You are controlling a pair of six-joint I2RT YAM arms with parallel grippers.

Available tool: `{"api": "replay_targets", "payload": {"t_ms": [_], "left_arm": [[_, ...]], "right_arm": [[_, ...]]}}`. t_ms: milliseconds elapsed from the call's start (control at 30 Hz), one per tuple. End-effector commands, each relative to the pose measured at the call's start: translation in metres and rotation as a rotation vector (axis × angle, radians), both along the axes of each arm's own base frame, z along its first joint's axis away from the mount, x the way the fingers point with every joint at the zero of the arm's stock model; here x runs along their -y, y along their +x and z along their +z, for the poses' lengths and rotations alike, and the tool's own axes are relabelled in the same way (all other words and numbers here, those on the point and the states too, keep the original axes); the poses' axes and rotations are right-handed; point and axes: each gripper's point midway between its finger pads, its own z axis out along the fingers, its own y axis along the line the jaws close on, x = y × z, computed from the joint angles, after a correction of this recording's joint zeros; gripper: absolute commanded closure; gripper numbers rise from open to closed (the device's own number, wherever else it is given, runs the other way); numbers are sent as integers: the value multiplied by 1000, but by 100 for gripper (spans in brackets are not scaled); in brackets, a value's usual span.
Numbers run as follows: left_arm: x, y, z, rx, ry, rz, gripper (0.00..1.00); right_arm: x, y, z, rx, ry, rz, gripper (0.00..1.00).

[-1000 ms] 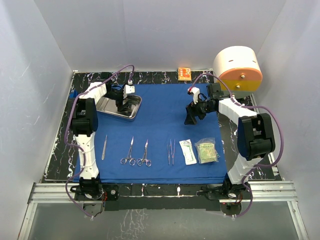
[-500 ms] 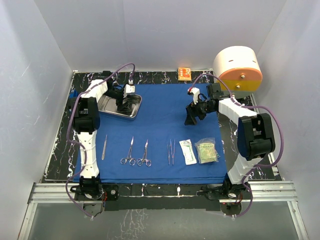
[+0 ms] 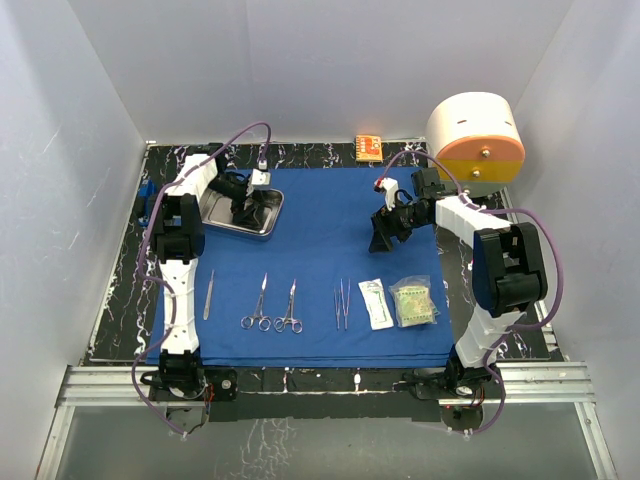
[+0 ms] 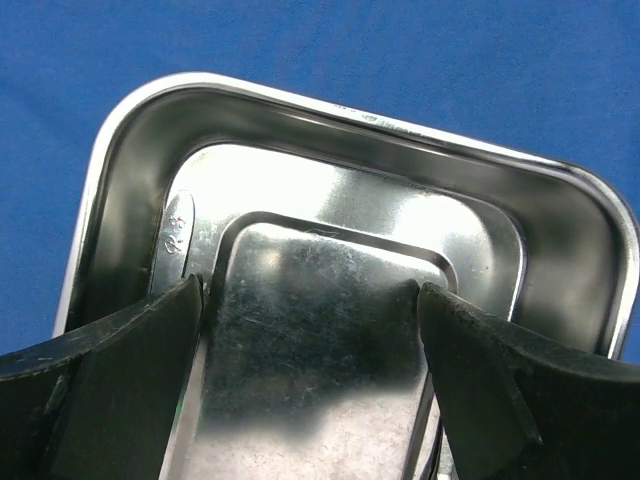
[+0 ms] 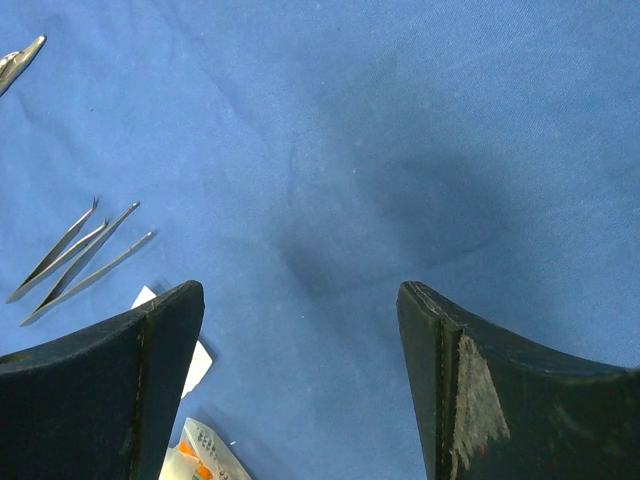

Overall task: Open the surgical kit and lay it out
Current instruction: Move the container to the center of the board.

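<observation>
The steel tray (image 3: 212, 210) lay at the far-left corner of the blue cloth (image 3: 320, 270), its long axis running roughly left to right. The left gripper (image 4: 310, 300) was spread wide directly over the tray's floor, pinching nothing. The right gripper (image 5: 300, 290), also spread and empty, hung above the cloth, with the tweezers (image 5: 75, 255) off to one side.

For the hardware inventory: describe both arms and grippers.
The left arm and right arm are white shells with black joint housings, each with a looping purple cable. The left gripper and right gripper have broad black fingers, one right finger scuffed pale.
</observation>
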Motion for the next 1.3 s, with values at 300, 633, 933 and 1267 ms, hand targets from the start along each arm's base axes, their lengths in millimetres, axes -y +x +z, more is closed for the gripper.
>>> {"api": "replay_targets", "payload": {"t_ms": [300, 633, 933, 1267], "left_arm": [[-11, -15, 2, -26, 44, -35, 18], [6, 32, 87, 242, -144, 200, 19], [-68, 60, 152, 253, -151, 714, 27], [-165, 57, 103, 152, 159, 1165, 31]], "right_arm": [[-1, 16, 20, 78, 8, 3, 24], [-18, 42, 56, 173, 57, -16, 27], [-47, 46, 72, 208, 48, 53, 27], [-63, 44, 73, 193, 42, 95, 28]]}}
